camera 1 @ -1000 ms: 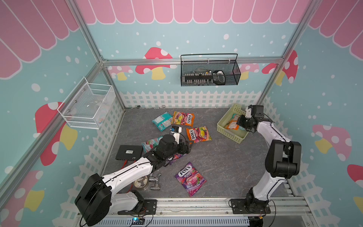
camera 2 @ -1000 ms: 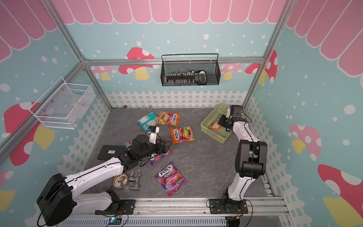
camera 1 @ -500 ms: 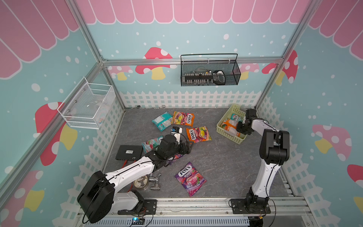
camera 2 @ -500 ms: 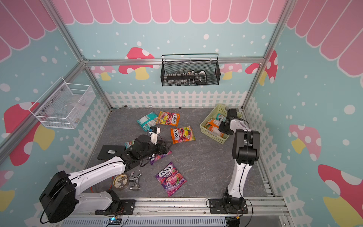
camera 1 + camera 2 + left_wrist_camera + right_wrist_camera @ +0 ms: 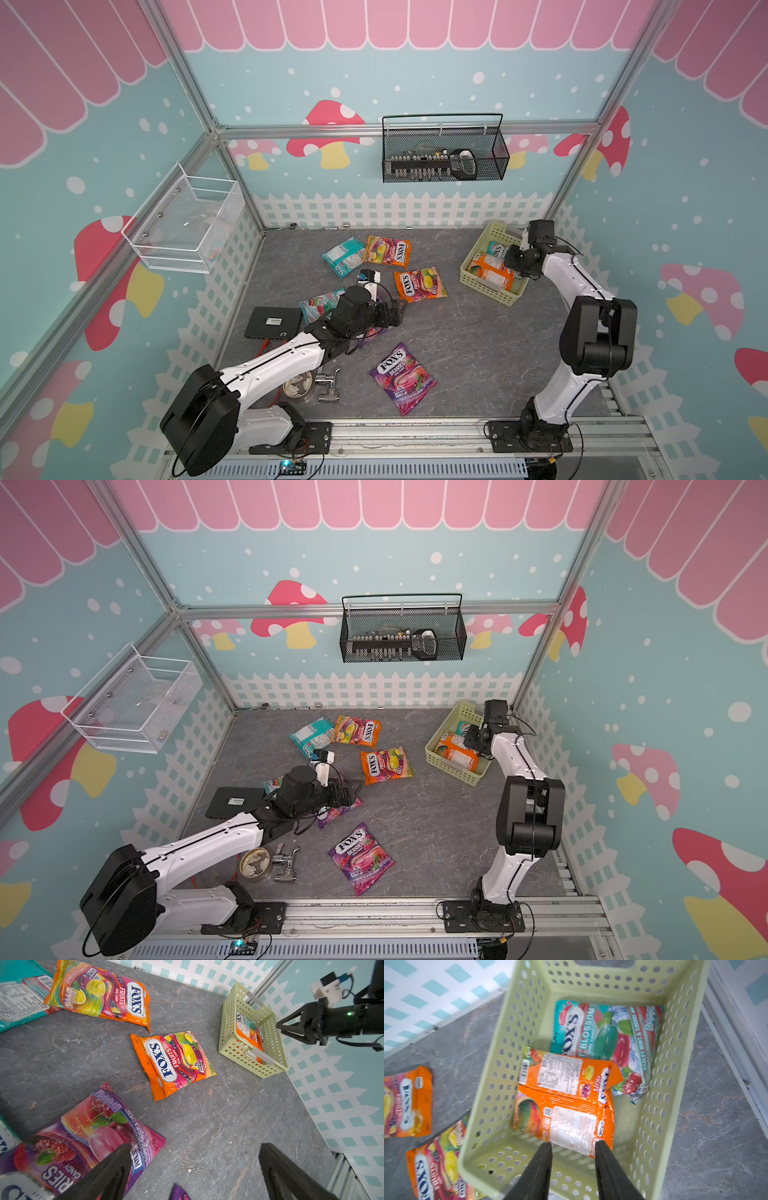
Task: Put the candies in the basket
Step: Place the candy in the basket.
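- Your right tool (image 5: 573, 1145): jaws parted, empty, above the basket (image 5: 483, 1084), which holds an orange bag (image 5: 564, 1115) and a teal bag (image 5: 608, 1030)
- Your left tool (image 5: 195, 1147): spread wide over the purple bag (image 5: 83, 1136) on the tabletop (image 5: 228, 1115), likely for grasping

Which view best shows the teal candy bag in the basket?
Right wrist: the teal bag lies face up in the basket, print readable, an orange bag overlapping it. Both top views and left wrist show only slivers.

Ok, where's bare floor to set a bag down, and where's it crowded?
Widest bare floor: between the purple berries bag, the orange fruits bag and the yellow-green basket. Crowded around the left gripper and black box.
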Action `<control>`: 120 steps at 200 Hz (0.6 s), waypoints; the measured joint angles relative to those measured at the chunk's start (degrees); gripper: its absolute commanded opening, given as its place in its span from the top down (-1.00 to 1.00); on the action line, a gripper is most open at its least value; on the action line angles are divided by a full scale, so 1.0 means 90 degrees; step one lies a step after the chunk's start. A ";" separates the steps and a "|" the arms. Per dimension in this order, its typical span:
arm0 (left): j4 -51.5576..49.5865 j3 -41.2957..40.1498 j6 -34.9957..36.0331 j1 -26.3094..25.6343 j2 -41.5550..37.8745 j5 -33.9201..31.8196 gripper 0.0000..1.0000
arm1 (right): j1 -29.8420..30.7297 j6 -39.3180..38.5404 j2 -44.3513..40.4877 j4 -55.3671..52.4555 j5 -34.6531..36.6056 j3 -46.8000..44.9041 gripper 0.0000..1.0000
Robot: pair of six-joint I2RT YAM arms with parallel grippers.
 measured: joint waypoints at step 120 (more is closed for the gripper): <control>-0.1326 -0.0187 -0.0231 -0.0138 -0.0109 0.1396 0.14 | 0.2608 0.1399 -0.3577 0.0119 -0.0855 -0.3534 0.17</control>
